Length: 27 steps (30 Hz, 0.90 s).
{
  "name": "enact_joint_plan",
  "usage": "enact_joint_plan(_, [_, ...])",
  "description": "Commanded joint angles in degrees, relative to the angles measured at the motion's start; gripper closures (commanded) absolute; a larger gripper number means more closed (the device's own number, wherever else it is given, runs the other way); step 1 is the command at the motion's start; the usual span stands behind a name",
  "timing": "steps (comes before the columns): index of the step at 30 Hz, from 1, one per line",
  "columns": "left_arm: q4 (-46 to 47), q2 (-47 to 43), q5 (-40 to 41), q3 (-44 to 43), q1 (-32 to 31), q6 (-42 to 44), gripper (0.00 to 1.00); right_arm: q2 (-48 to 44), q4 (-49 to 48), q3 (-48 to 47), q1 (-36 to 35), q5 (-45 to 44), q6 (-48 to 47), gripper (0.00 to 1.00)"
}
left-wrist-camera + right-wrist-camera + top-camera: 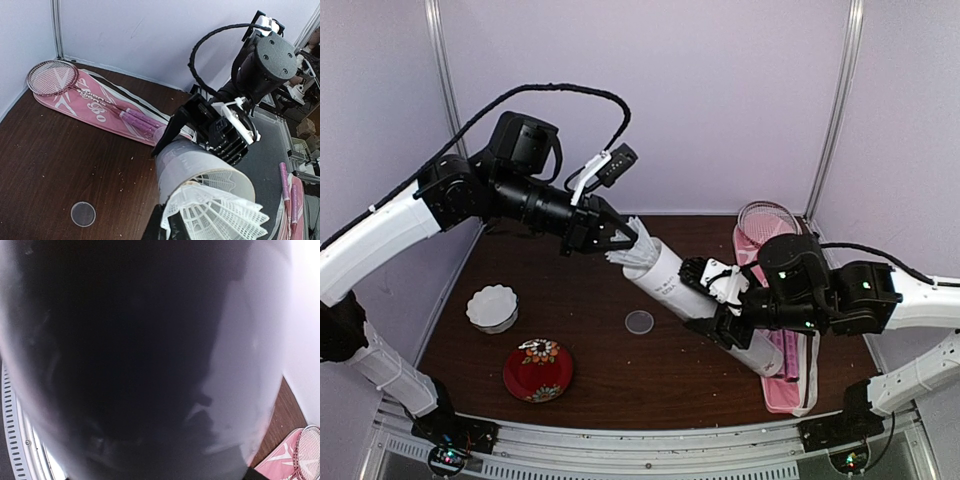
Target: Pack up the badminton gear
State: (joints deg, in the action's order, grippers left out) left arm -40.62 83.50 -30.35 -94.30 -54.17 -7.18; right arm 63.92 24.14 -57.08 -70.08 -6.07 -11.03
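Above the table (590, 345), tilted tube (665, 278) in right gripper (713, 303), shuttlecock (630, 255) at rim

1 ea: tube (665, 280), bag (782, 392), bowl (492, 293), plate (537, 387), lid (639, 321).

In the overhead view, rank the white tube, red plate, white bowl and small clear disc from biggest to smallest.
white tube
red plate
white bowl
clear disc
The tube is held up nearer the camera, yet plainly largest.
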Motion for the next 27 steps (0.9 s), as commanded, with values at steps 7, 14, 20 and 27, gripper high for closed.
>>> enact_joint_plan(7, [-3.6,-0.6,6.0,-2.9,-1.2,2.3,0.48,-0.6,-2.9,-2.0,-0.5,0.1,-0.9,0.44])
enact_joint_plan(14, [-6.9,0.5,9.1,-3.7,-1.2,4.0,0.32,-0.8,-3.0,-2.3,-0.7,0.2,-1.0,0.44])
enact_joint_plan(20, [-8.1,3.5,6.4,-4.6,-1.9,4.7,0.24,-0.4,-3.0,-3.0,-0.9,0.5,-1.3,0.43])
enact_joint_plan(27, [-10.8,8.9,8.5,-8.2,-4.4,6.2,0.23,0.1,-3.2,-3.7,-1.2,0.6,-1.5,0.44])
